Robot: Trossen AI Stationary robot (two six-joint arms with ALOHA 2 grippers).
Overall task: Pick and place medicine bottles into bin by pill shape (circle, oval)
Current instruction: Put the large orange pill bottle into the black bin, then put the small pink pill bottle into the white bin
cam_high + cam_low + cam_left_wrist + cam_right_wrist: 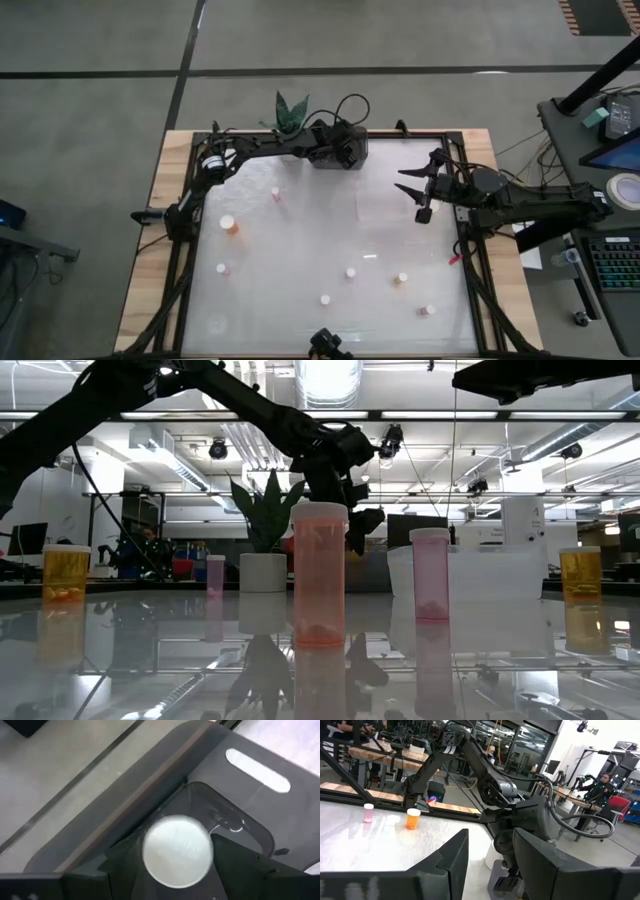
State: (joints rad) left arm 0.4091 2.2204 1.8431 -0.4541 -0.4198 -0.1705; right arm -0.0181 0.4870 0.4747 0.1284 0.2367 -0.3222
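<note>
Left wrist view: bottle (177, 851) between end effector (175, 870) fingers.

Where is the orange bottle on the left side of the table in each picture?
High view: the orange bottle stands on the left half, about midway back.
Low view: far left.
Left wrist view: not in it.
Right wrist view: standing far off, close to a smaller bottle.
Shared landmark: that small pink bottle stands near it in all three.
</note>
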